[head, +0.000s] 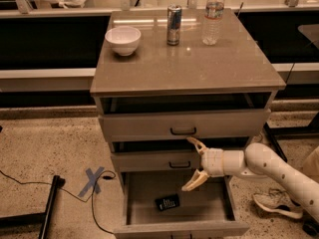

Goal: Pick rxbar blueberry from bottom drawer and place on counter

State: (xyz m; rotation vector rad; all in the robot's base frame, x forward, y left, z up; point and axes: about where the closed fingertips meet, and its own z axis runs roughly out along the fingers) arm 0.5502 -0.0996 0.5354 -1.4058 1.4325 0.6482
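Note:
The rxbar blueberry (167, 202), a small dark flat bar, lies on the floor of the open bottom drawer (149, 183), left of the middle. My gripper (190, 164) hangs open and empty in front of the middle drawer, above the bottom drawer's right half, up and to the right of the bar. One finger (196, 144) points up-left, the other finger (193, 182) down-left. The grey-brown counter (209, 66) tops the cabinet.
On the counter stand a white bowl (123, 40), a silver-blue can (174, 18) and a water bottle (213, 15). The top drawer (183, 124) and middle drawer (159, 161) are slightly pulled out. Blue tape cross (92, 180) and cables lie on the floor at left.

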